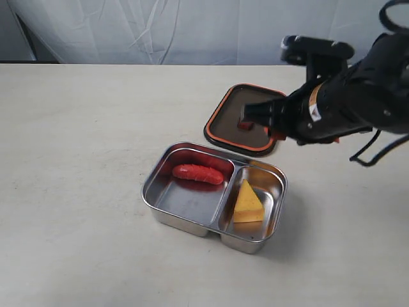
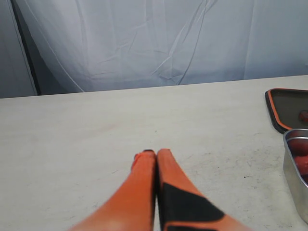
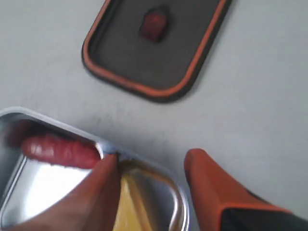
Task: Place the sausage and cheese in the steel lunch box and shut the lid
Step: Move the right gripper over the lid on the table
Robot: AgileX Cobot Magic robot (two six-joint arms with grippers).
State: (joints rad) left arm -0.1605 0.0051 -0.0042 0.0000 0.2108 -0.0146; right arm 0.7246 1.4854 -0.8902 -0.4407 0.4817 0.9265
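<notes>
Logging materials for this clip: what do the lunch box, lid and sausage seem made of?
The lunch box looks like polished steel: mirror-like reflections. The lid seems dark plastic with an orange, possibly rubber, rim. The sausage looks like glossy red plastic.

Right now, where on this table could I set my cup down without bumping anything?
The wide stretch of table left of the steel lunch box is bare, and so is the strip in front of it. The back right is crowded: the lid lies just behind the box, and the right end effector hovers open there.
</notes>
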